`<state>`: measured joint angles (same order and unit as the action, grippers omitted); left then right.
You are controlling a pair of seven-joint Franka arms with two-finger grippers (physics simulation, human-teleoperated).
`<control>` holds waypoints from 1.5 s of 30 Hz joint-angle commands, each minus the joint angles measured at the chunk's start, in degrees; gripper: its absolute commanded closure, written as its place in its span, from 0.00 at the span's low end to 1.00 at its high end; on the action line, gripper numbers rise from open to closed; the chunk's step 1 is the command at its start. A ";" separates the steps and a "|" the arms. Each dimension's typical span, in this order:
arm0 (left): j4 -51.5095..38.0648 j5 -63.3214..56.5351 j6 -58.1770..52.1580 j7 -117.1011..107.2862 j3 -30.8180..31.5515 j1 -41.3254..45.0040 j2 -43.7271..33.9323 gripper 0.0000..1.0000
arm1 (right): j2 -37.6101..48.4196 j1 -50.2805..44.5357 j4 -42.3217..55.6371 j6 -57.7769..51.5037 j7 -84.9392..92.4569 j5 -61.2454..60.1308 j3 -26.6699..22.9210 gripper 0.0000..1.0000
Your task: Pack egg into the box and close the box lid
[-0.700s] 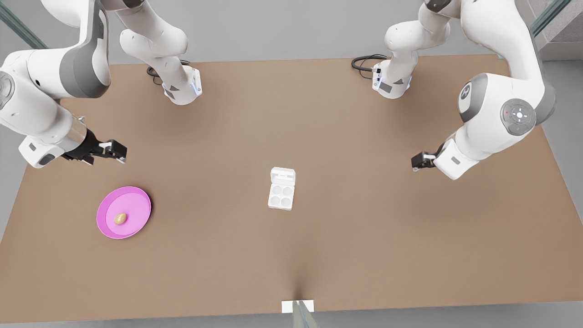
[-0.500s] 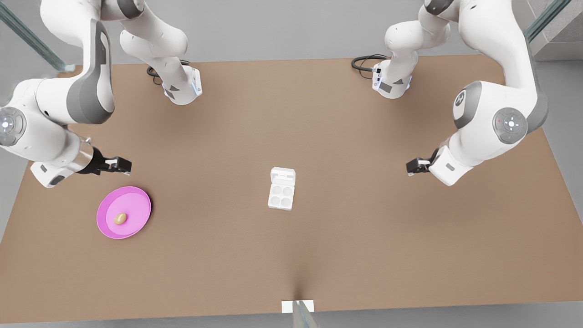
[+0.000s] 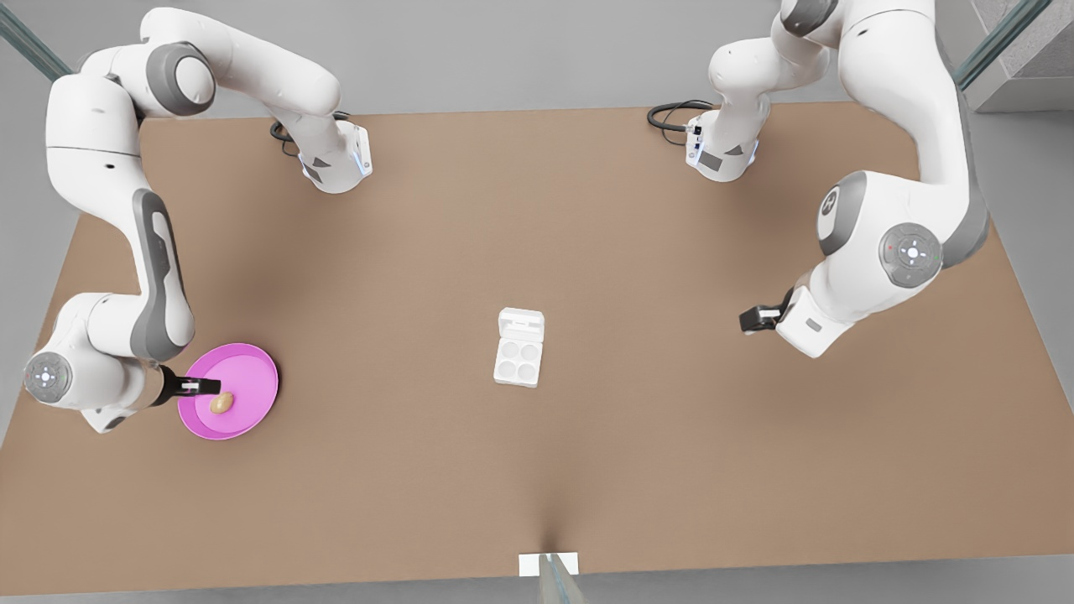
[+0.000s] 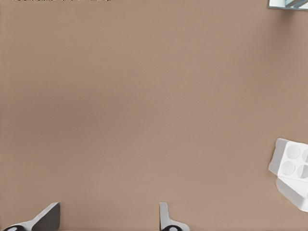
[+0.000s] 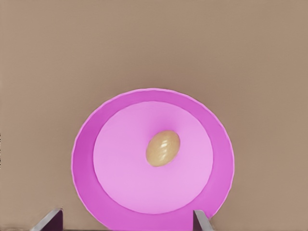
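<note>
Front view: the right gripper [image 3: 208, 387] hangs over the pink plate [image 3: 252, 369], the egg [image 3: 221, 403] just beside its tip. The left gripper [image 3: 749, 319] waits, well apart from the box [image 3: 518, 359], box lid [image 3: 521, 321] swung back.

Left wrist view: jaws parted, empty above the worktop [image 4: 144, 96].

Right wrist view: jaws spread wide, empty, the egg ahead of them; centre over it before descending, then close gently.

On the brown table [image 3: 537, 210], a white box [image 3: 518, 361] sits mid-frame, its lid [image 3: 521, 320] open. At lower left, the right gripper [image 3: 210, 387] hovers over the pink plate [image 3: 252, 373] holding an egg [image 3: 221, 403]. The left gripper [image 3: 747, 320] hangs at right, well apart from the box.
</note>
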<state>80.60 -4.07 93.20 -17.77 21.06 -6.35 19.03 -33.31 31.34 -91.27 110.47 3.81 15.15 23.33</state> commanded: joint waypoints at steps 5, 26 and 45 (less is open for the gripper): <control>-0.27 5.12 -0.13 3.62 -0.14 -2.44 0.31 0.00 | 1.67 0.74 -6.99 17.94 5.34 6.99 1.37 0.00; -2.82 3.10 0.05 3.10 -0.66 -4.03 0.57 0.00 | -5.98 5.49 -8.92 23.83 1.11 7.61 0.84 0.00; -1.85 -3.31 -6.63 3.09 3.47 5.64 -0.13 0.00 | -9.67 6.28 -8.66 26.55 1.20 9.10 0.67 0.00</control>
<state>78.60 -7.32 87.89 -14.83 24.48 -0.72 18.94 -43.06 37.61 -99.95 136.55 5.01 24.04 24.00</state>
